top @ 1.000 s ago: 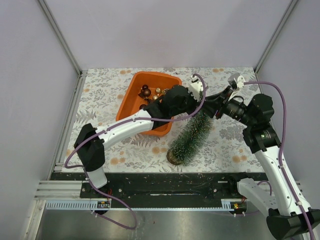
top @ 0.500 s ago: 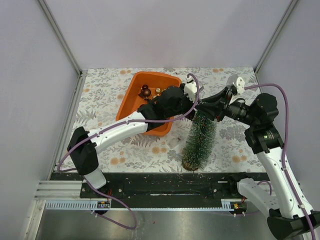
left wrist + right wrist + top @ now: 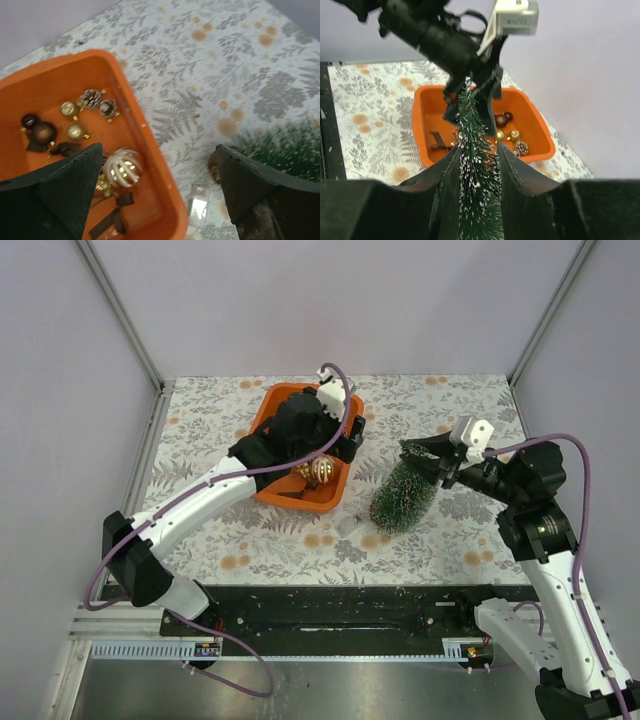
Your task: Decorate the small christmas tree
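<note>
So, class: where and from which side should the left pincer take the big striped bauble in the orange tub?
Probably across its round body, from straight above: the striped bauble sits low in the orange tub beside a wall, which blocks a sideways approach. The open left pincer hovers over the tub.

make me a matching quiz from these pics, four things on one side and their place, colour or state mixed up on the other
Things:
1. small christmas tree
2. left gripper
3. right gripper
4. striped bauble

Place, colour or state:
A. lying inside the orange tub
B. shut on the tree
C. dark green, frosted white
D. open above the tub

Pairs: 1-C, 2-D, 3-B, 4-A
</note>
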`<action>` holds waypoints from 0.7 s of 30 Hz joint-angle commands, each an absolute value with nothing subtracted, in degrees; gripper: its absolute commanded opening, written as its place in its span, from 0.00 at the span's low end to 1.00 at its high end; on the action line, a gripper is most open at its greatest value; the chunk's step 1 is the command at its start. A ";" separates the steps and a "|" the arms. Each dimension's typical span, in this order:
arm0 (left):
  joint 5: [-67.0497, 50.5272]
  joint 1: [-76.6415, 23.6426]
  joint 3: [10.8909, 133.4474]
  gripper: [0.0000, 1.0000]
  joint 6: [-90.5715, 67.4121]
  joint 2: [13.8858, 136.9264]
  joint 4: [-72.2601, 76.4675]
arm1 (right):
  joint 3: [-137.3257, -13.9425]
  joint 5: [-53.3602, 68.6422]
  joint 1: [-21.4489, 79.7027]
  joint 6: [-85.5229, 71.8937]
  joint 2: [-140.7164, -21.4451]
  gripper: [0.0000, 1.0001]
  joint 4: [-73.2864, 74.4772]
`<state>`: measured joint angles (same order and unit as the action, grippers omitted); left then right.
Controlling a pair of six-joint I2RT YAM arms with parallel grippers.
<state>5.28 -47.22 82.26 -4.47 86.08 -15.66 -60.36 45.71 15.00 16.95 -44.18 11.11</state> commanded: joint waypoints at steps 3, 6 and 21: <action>8.17 -44.04 87.35 0.99 -0.36 84.81 -28.28 | -60.65 42.89 15.29 22.85 -45.79 0.39 14.67; 9.40 -42.72 88.51 0.99 2.02 86.83 -33.30 | -59.68 43.33 15.29 21.71 -45.27 0.41 15.03; 9.23 -33.49 81.21 0.99 7.12 89.82 -31.99 | -55.97 42.10 15.29 3.96 -44.64 0.74 4.48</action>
